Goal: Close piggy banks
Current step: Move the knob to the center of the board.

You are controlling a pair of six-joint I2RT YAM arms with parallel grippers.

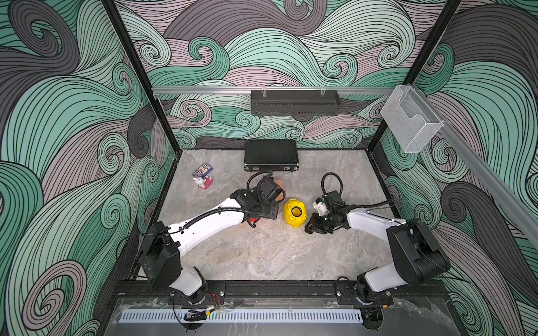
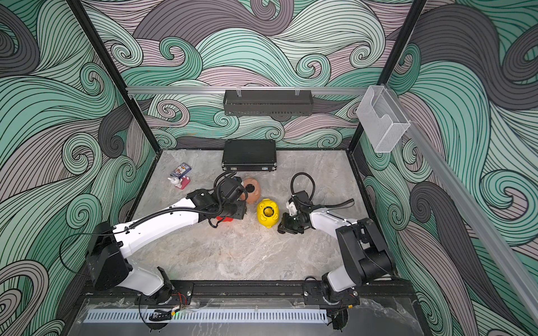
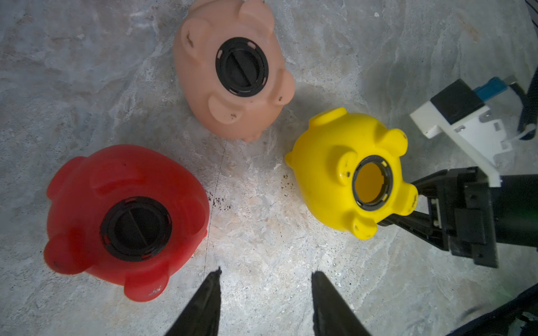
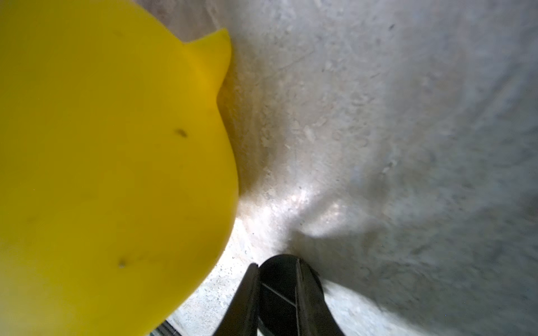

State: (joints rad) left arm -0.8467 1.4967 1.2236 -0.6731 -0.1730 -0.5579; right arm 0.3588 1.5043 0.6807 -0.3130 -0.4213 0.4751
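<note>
— Two fingers of my right gripper (image 4: 276,266) are opening over a dark round thing. I take it for the last black plug (image 4: 278,291), though little of it shows.

— Where does it go?

— Into the yellow pig (image 3: 326,174), just beside those fingers. It lies on its back in the middle of the table (image 3: 262,232), with its belly hole (image 3: 371,181) facing up and open. The red pig (image 3: 87,197) and the peach-pink pig (image 3: 203,96) lie near it, also belly up, and each hole is already filled by a black stopper.

— How do you seat this one well?

— I'd grip it, lift clear of the pig's feet and turn the plug flat over the hole. Then I'd centre it on the black ring, press straight down, and twist if the tabs need it. The pig is round and glossy, so an off-centre push would likely roll it.

— Can your other side help?

— My left gripper (image 3: 267,272) hangs empty with its fingers spread, pointing down at bare table between red and yellow. It could brace the yellow pig.

— And your arms?

— The right has its elbow folded high and its forearm reaching inward, with the wrist dropped so the gripper points steeply down at the table. The left is stretched long toward the middle, wrist bent downward.
</note>
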